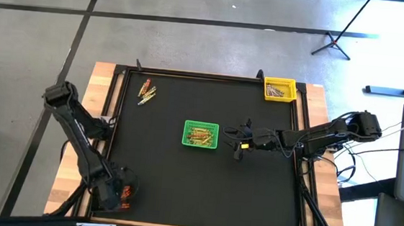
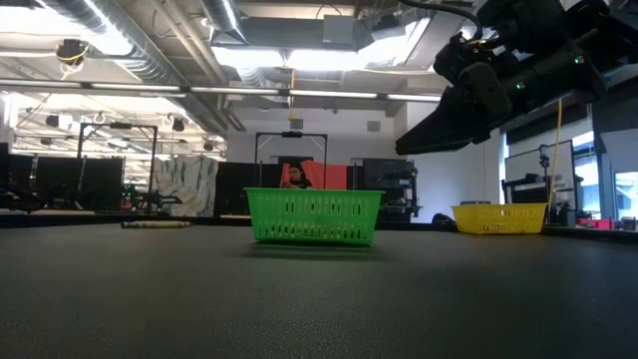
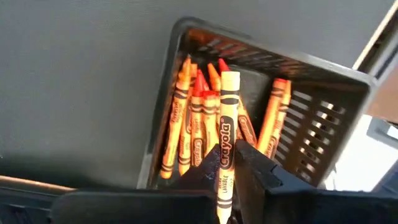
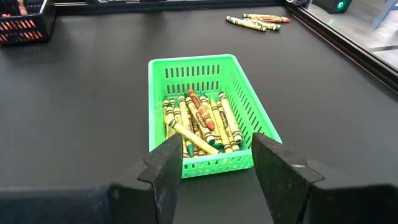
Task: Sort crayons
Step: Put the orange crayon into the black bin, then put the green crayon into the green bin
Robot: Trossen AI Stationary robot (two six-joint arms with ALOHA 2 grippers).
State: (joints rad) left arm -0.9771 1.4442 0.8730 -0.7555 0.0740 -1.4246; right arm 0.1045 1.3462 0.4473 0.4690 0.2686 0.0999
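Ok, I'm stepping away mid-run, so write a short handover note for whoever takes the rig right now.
Left end effector: over the black mesh basket of orange and red crayons, a pale paper-wrapped crayon between its fingers.
Right end effector: open, empty, facing the green mesh basket mid-table.
Done: green and yellow crayons lie in the green basket; the yellow mesh basket at the far corner holds some too.
Left: drop the held crayon; sort the loose crayons on the black mat.

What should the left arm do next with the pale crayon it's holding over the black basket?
Probably open the left pincer and let go. Its pale paper-wrapped crayon already hangs over the black mesh basket, among the orange and red crayons, so releasing should drop it in.
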